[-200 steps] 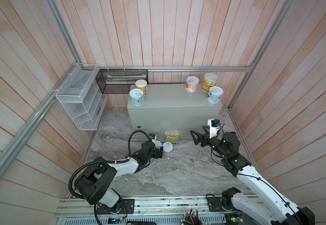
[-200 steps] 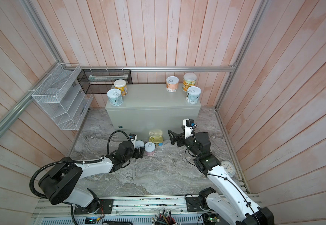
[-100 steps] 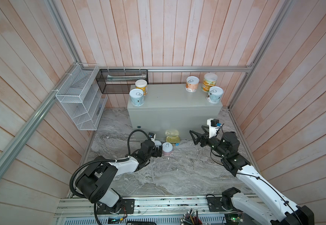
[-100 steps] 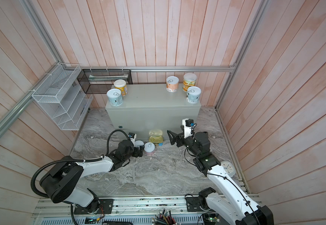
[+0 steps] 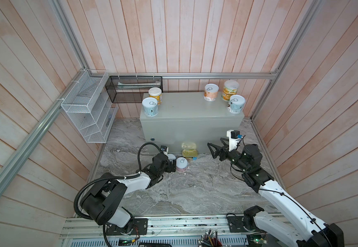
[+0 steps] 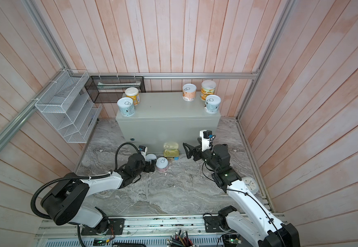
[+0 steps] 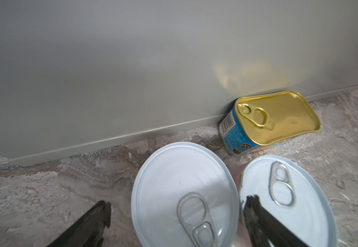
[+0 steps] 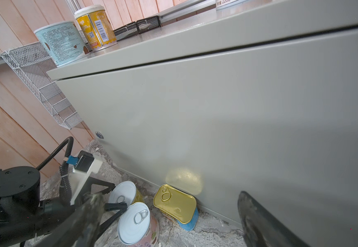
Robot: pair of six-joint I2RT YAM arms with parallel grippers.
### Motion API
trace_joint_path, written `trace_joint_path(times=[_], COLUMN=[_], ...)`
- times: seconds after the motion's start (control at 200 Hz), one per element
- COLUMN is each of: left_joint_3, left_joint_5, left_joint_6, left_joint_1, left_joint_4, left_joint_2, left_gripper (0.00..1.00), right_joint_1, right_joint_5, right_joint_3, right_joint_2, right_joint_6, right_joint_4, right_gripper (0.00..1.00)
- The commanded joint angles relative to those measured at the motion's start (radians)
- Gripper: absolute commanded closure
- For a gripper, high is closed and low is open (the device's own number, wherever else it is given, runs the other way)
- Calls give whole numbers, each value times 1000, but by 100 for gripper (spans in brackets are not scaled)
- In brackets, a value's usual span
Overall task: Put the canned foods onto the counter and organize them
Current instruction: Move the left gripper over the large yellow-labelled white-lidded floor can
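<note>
The counter (image 5: 192, 111) carries several cans: pale blue (image 5: 150, 107) and yellow (image 5: 155, 95) at its left end, orange (image 5: 211, 92), yellow (image 5: 230, 90) and pale blue (image 5: 236, 104) at its right. On the marble floor in front of it stand a yellow-labelled can (image 7: 184, 188), a pink can (image 5: 181, 164) and a gold-topped tin (image 5: 189, 153). My left gripper (image 7: 177, 208) is open and straddles the yellow-labelled can, one finger between it and the pink can (image 7: 285, 196). My right gripper (image 5: 215, 147) hovers open, right of the tin (image 8: 175, 206).
A white wire basket (image 5: 88, 113) hangs on the left wall, and a black mesh basket (image 5: 134, 88) sits behind the counter's left end. A round white clock-like object (image 6: 251, 185) lies by the right wall. Wooden walls close in three sides.
The right gripper has drifted slightly to the left. The left gripper has barely moved and stays around the yellow-labelled can. Both stay open.
</note>
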Motion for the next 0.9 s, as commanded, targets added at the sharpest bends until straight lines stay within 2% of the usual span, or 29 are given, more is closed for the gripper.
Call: trace_joint_path(times=[0.0, 0.31, 0.475, 0.56, 0.895], left_joint_3=[-19, -34, -110, -119, -83], left_joint_5=[-30, -27, 4, 3, 46], left_joint_6=[-14, -36, -51, -48, -28], left_joint_1=[13, 17, 17, 19, 28], left_joint_4=[-26, -5, 95, 92, 55], left_joint_2=[-15, -31, -118, -144, -99], left_gripper=[0, 0, 0, 0, 0], right_joint_1=[2, 3, 3, 3, 4], right_joint_5=[-15, -9, -6, -6, -10], right_joint_3=[1, -1, 1, 4, 21], right_joint_2=[2, 4, 10, 16, 44], right_joint_6=[8, 6, 6, 6, 19], right_joint_4=[19, 14, 13, 11, 24], right_gripper=[3, 3, 3, 3, 3])
